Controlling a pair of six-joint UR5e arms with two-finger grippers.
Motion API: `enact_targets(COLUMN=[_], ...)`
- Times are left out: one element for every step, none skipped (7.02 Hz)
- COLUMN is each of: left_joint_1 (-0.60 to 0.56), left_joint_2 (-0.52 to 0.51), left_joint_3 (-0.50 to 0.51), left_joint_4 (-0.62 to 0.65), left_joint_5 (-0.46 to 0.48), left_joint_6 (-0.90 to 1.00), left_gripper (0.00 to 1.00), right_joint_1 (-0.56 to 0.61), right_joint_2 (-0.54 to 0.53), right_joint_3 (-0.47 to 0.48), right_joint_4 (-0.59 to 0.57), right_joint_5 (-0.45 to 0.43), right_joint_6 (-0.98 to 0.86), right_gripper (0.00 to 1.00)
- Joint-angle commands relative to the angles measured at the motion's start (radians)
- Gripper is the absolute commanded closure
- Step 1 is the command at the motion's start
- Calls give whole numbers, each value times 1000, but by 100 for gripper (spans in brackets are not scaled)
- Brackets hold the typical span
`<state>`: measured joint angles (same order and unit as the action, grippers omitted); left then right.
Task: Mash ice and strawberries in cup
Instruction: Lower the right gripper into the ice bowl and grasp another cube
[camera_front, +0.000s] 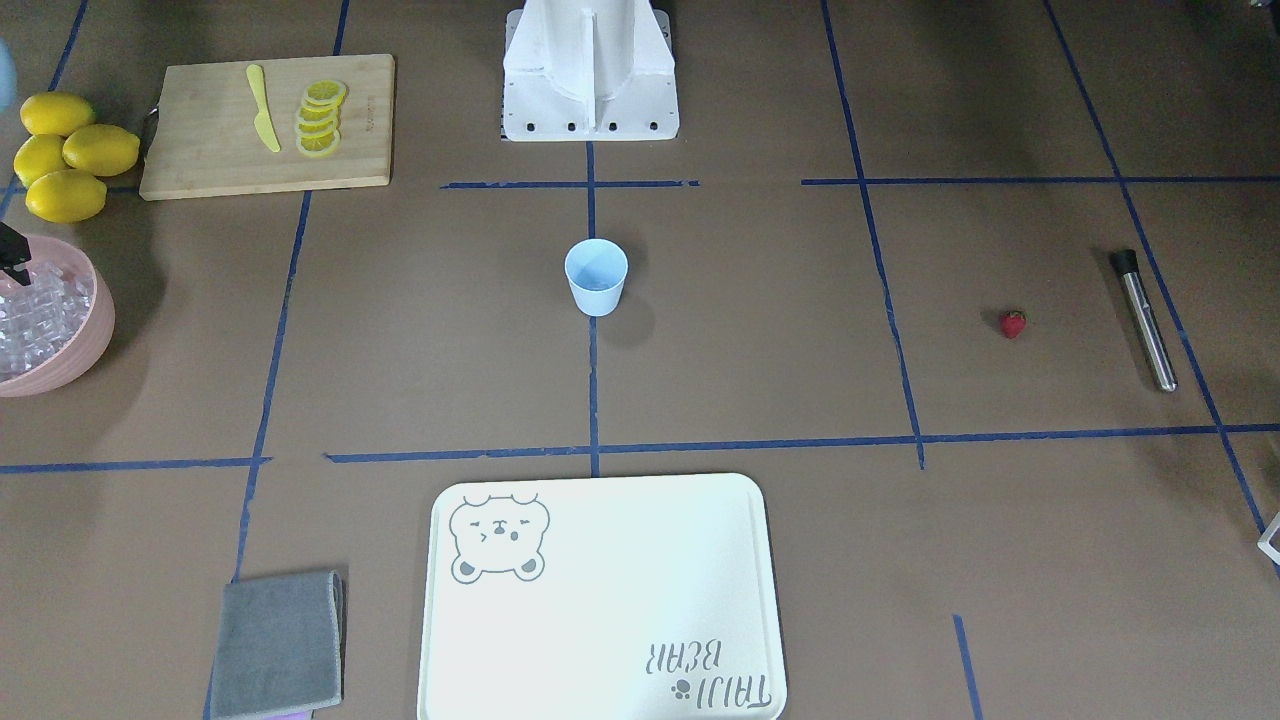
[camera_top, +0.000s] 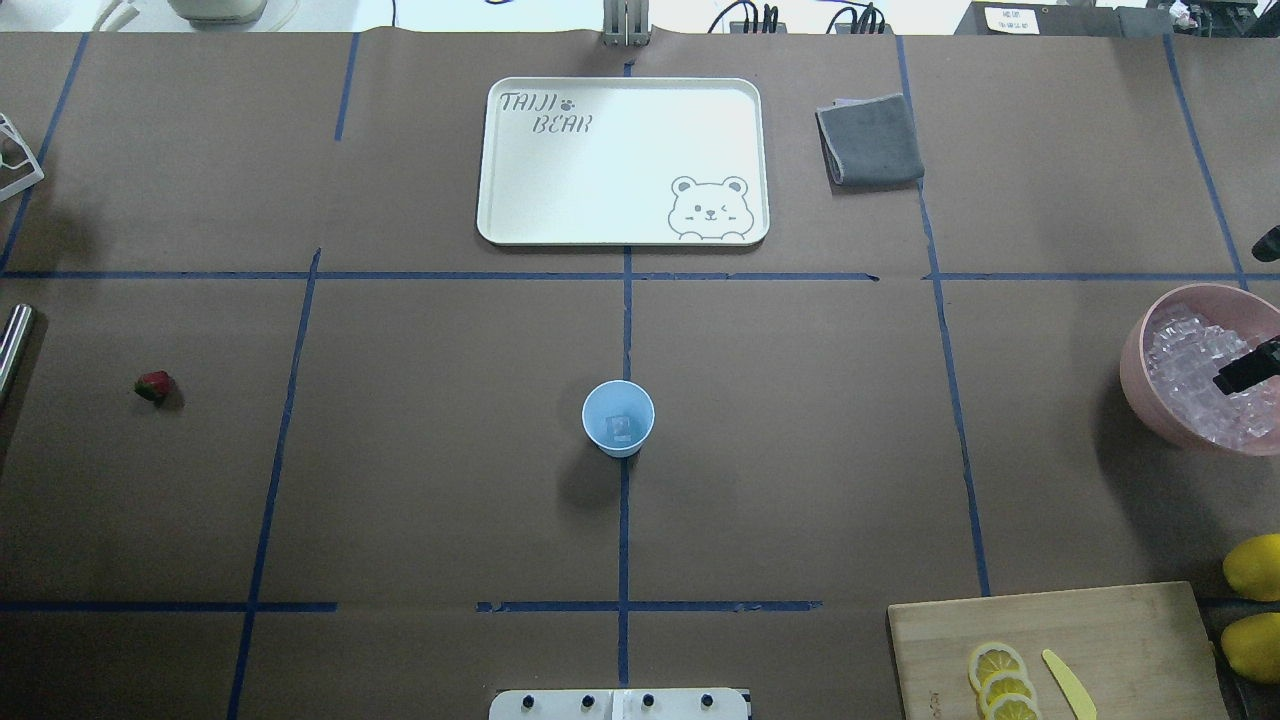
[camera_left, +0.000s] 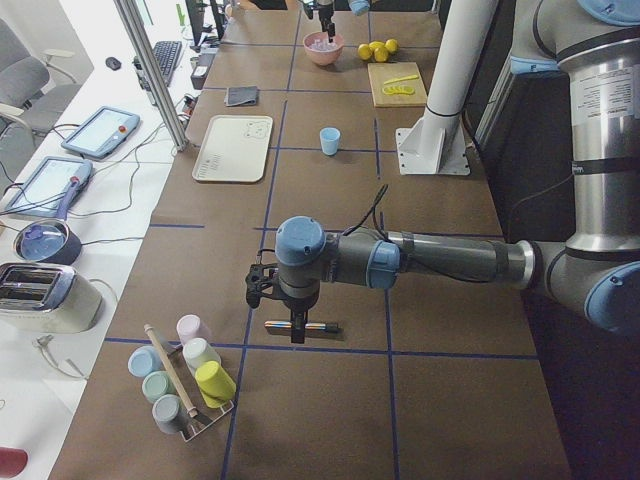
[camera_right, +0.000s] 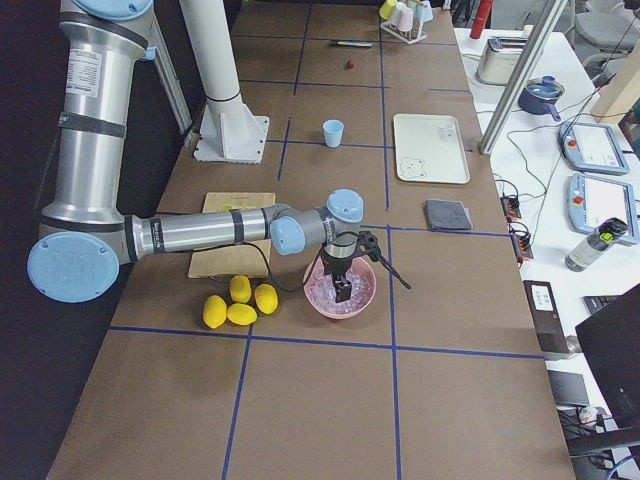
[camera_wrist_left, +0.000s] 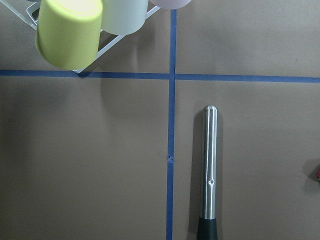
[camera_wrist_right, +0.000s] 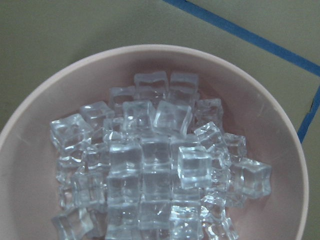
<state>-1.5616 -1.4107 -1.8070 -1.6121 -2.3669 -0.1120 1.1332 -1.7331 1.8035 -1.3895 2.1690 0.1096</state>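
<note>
Clear ice (camera_wrist_right: 155, 165) | in pink bowl (camera_wrist_right: 60, 95) | under right tool (camera_right: 343, 291)

one loose cup (camera_front: 596, 277). one strawberry (camera_front: 1013, 323). four lemons (camera_front: 100, 149). one pink bowl (camera_front: 88, 348), ice (camera_front: 35, 315) heaped, uncountable. one tray (camera_front: 600, 600), one grey cloth (camera_front: 278, 645), one metal muddler (camera_front: 1146, 322).

The brown counter (camera_top: 420, 500) has blue tape lines (camera_top: 450, 275). A white desk (camera_left: 140, 200) and grey chair (camera_left: 18, 85) stand beside it.
</note>
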Motion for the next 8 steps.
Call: enact_targets(left_joint_1=[0, 0, 0, 0, 0, 0, 0, 0], left_joint_2=[4, 4, 4, 4, 4, 4, 4, 6], left_joint_3=[0, 0, 0, 0, 0, 0, 0, 0], left_joint_4=[0, 0, 0, 0, 0, 0, 1, 1], left_joint_5=[0, 0, 0, 0, 0, 0, 0, 0], left_joint_6=[0, 0, 0, 0, 0, 0, 0, 0], left_gripper=[0, 0, 0, 0, 0, 0, 0, 0], right_joint_1=[-1, -1, -4, -7, -12, -13, -15, -15], right_joint_2=[1, 1, 1, 3, 6, 9, 9, 9], right_joint_3=[-38, -44, -44, -44, -44, -43, -44, -44], right_joint_4=[30, 32, 32, 32, 32, 33, 33, 33], right_joint_5=[2, 2, 3, 3, 3, 3, 3, 3], right_joint_6=[-1, -1, 1, 1, 2, 2, 1, 2], right_gripper=[6, 9, 15, 21, 24, 24, 25, 33])
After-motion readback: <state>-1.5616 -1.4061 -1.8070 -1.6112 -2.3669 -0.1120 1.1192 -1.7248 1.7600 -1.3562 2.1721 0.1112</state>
